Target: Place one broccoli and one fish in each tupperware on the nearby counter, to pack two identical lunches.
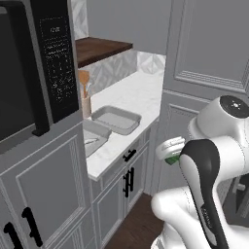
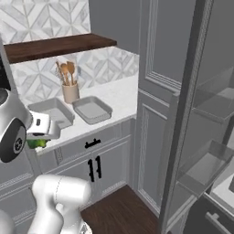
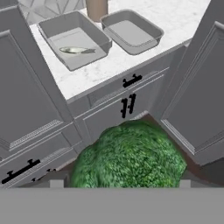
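A large green broccoli (image 3: 131, 155) sits between my gripper's fingers and hides the tips in the hand view. My gripper (image 1: 171, 156) hangs in front of the grey cabinets, above counter height, shut on the broccoli (image 2: 36, 143). On the white counter (image 3: 103, 65) stand two light-grey tupperware side by side. The left tupperware (image 3: 89, 33) holds a silvery fish (image 3: 76, 50); the right tupperware (image 3: 151, 31) holds nothing. From the base they show as a near tupperware (image 1: 103, 132) and a far tupperware (image 1: 132, 118), both ahead of and below the gripper (image 2: 40, 137).
A cup of wooden utensils (image 2: 69, 91) stands behind the trays. A dark wooden shelf (image 2: 59, 45) hangs above. A tall cabinet with a black oven panel (image 1: 56, 63) flanks the counter's left, a tall grey cabinet (image 1: 209, 63) its right. An open unit with glass shelves (image 2: 205, 155) stands at right.
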